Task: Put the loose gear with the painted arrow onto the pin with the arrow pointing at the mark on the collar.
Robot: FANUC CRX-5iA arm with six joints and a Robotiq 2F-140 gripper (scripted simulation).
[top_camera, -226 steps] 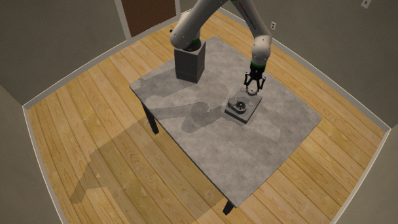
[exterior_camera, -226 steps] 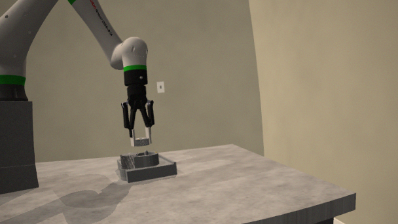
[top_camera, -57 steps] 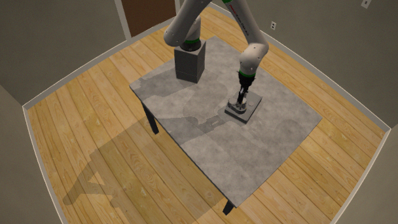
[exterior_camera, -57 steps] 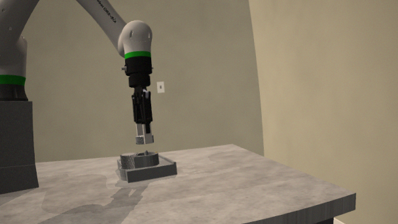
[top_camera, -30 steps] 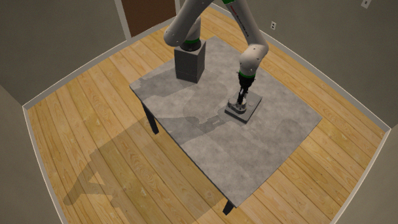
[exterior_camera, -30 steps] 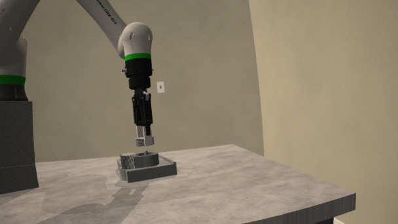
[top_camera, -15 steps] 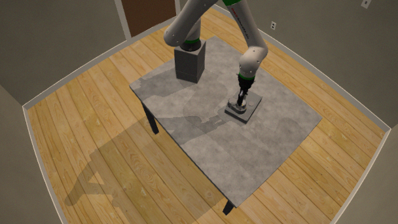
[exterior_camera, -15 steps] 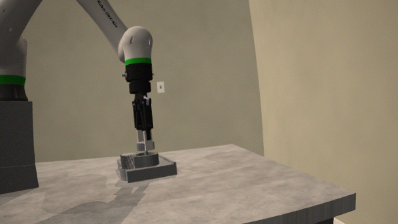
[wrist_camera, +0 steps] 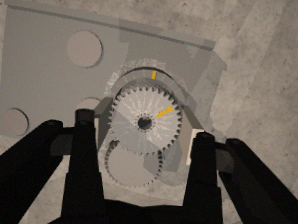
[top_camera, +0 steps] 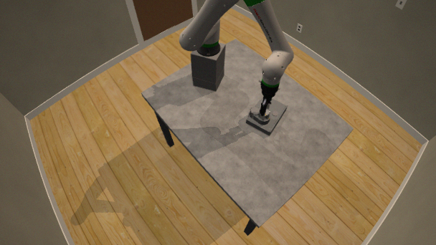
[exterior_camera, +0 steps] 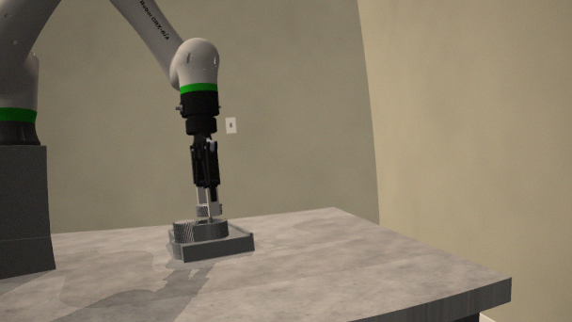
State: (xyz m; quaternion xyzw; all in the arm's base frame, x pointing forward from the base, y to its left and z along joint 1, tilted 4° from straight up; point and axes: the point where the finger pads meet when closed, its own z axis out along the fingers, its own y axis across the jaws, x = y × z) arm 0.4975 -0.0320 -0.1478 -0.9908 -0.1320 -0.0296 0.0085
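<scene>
My gripper (wrist_camera: 145, 114) is shut on the loose gear (wrist_camera: 145, 121), a pale toothed wheel with an orange arrow (wrist_camera: 165, 111) that points right and slightly up in the wrist view. The gear hangs just above the pin and collar (wrist_camera: 149, 79) of the grey timing case (exterior_camera: 212, 240). The collar's orange mark (wrist_camera: 153, 74) lies up from the gear's centre, so arrow and mark are not in line. In the exterior view the gear (exterior_camera: 203, 211) sits a little above the collar (exterior_camera: 212, 228). A second, fixed gear (exterior_camera: 184, 231) stands just below the collar in the wrist view. The pin is hidden under the held gear.
The timing case (top_camera: 266, 117) lies on the grey table near its right-rear part. The robot's base pedestal (top_camera: 208, 69) stands at the table's back corner. The case top has raised round bosses (wrist_camera: 84, 48) to the left of the collar.
</scene>
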